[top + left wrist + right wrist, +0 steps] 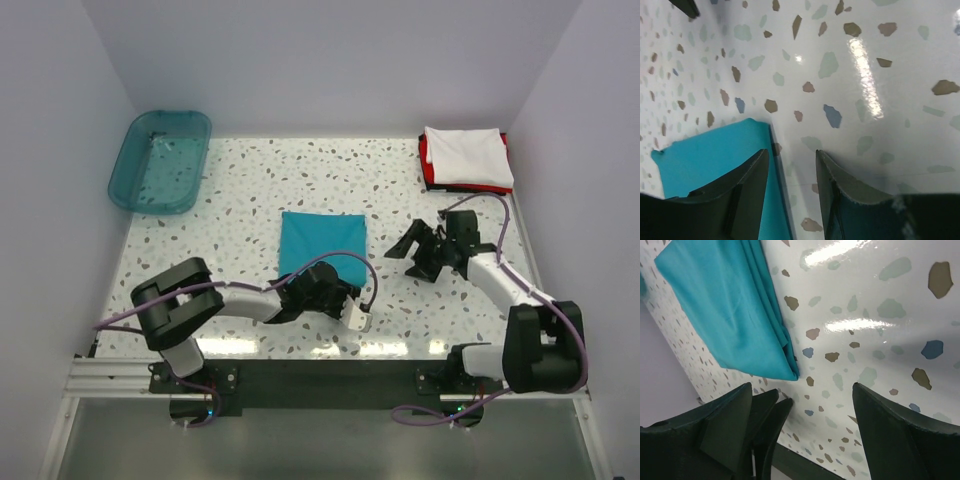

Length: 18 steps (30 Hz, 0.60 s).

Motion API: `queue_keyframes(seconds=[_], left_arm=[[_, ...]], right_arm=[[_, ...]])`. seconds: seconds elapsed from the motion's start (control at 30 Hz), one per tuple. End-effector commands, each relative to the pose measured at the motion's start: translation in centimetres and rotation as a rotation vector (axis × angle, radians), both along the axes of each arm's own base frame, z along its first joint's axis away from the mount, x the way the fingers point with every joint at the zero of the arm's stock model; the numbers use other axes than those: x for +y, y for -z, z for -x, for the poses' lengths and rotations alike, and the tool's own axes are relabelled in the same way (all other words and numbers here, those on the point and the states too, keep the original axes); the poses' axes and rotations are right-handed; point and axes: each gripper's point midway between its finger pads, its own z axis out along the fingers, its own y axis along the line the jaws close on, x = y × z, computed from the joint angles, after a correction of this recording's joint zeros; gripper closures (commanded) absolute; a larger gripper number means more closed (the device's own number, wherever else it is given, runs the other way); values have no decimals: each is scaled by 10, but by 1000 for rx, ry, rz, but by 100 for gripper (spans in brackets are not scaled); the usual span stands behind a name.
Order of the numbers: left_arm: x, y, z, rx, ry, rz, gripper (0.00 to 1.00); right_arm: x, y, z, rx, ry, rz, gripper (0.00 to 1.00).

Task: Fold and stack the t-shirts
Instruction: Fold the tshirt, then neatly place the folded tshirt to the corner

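The teal t-shirt [322, 243] lies folded, central on the counter [250, 180], and my left hand [792, 155] is closing on its near corner, right hand [802, 390] open and empty just beside it. Next, I judge, it goes onto the white t-shirt [465, 155] stacked over the red t-shirt [426, 165].

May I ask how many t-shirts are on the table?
3: a folded teal t-shirt in the centre, and a white t-shirt stacked on a red t-shirt at the far right corner; others might hide beneath.

The teal-blue t-shirt [725, 310] (folded flat) lies on the speckled table [880, 340] beyond the wide-spread right gripper [802, 390].
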Motion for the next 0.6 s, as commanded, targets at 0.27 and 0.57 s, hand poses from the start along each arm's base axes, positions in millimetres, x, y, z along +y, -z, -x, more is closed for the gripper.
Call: queue_keyframes(seconds=[0.27, 0.57], left_arm=[[-26, 7, -39, -146, -49, 17, 76], [-41, -44, -55, 166, -51, 187, 100]], right_arm=[[-1, 17, -15, 66, 119, -35, 15], [17, 28, -35, 69, 166, -138, 12]])
